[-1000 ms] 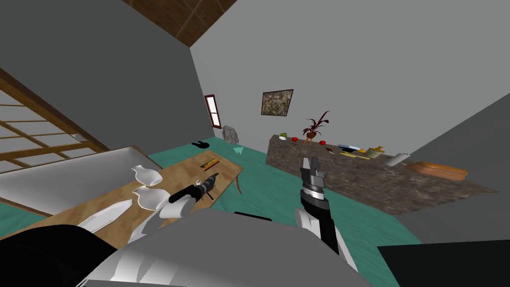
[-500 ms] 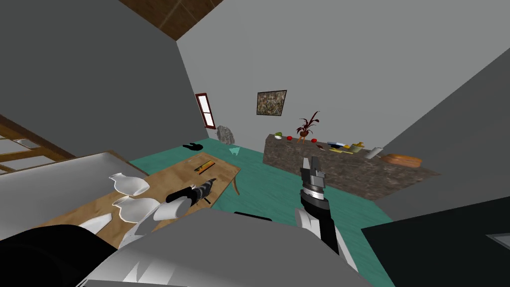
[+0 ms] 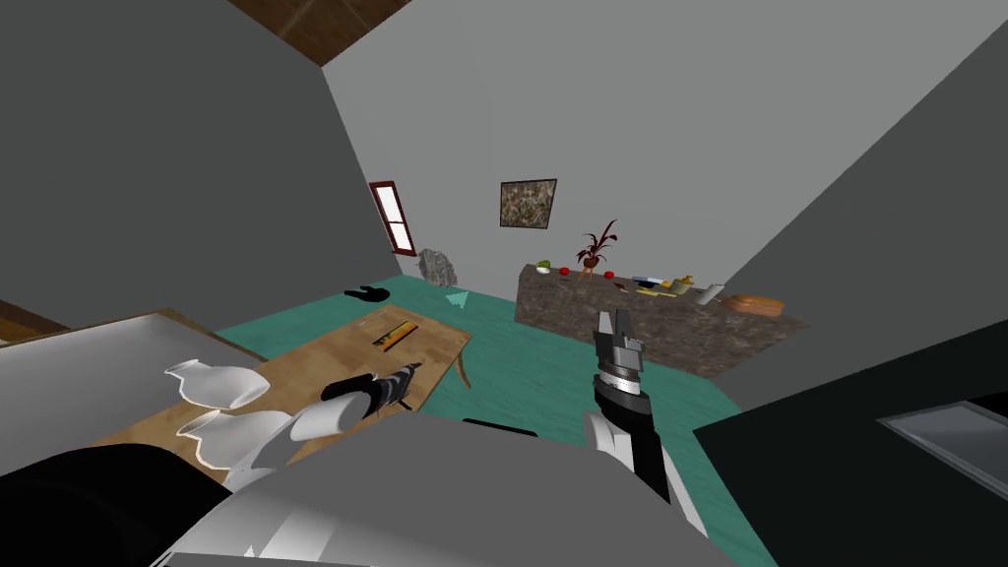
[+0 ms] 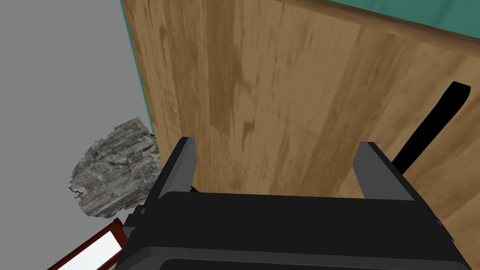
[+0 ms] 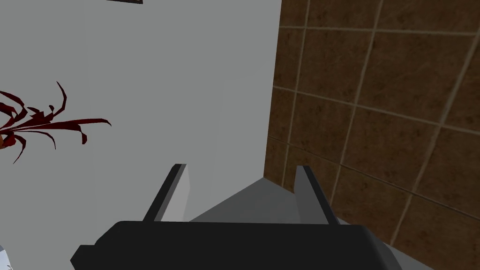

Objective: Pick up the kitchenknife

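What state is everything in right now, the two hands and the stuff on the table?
Left gripper: open, empty, over the wooden table.
Right gripper: open, empty.
Black bar: lying flat on the table by the left gripper.
Orange box: lying flat on the table.
Potted plant: upright on the counter.

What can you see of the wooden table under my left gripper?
The table has a flat, rectangular, light brown wood-grain top and one thin leg visible under one corner, standing on the teal floor. On it are two white vases, a flat orange-and-yellow item and a thin black bar. The open left gripper hangs over the top.
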Robot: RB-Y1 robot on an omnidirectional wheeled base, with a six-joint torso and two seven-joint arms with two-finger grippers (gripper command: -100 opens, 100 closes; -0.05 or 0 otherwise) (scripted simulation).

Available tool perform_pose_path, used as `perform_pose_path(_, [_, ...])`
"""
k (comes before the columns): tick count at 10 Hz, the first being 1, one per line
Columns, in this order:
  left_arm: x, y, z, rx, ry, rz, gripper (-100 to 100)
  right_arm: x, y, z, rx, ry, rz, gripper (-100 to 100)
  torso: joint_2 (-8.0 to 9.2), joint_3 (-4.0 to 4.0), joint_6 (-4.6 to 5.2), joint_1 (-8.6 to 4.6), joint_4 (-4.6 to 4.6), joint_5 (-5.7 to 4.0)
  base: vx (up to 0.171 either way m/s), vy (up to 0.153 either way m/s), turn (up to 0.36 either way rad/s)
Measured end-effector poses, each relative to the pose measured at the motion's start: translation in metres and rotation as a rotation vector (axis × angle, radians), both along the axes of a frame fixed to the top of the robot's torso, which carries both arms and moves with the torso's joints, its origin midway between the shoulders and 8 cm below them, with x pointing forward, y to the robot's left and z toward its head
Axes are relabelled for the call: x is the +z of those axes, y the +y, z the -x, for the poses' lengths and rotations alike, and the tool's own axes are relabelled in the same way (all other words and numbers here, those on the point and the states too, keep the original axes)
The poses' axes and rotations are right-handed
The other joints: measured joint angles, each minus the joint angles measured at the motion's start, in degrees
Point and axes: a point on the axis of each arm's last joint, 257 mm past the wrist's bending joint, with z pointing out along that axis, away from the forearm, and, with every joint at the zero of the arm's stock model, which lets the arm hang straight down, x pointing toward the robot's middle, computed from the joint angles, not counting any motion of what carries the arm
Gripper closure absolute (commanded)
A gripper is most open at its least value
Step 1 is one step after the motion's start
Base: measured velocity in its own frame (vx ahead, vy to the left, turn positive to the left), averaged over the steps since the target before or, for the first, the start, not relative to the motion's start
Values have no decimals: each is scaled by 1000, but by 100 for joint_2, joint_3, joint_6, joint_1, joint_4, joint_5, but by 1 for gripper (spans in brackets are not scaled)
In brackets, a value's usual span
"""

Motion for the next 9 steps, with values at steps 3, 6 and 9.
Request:
perform_pose_path(3, [-14,8,24,0,91,15,-100,0,0,0,0,0,0,0,-3,-2,3,-2,0,-1,8,29,-110])
perform_pose_path(6, [-25,13,46,-3,175,33,-100,0,0,0,0,0,0,0,-3,-2,0,1,0,0,10,38,-117])
perform_pose_path(9, [-35,19,73,-5,259,53,-100,0,0,0,0,0,0,0,-5,-2,1,-1,-1,-1,11,32,-81])
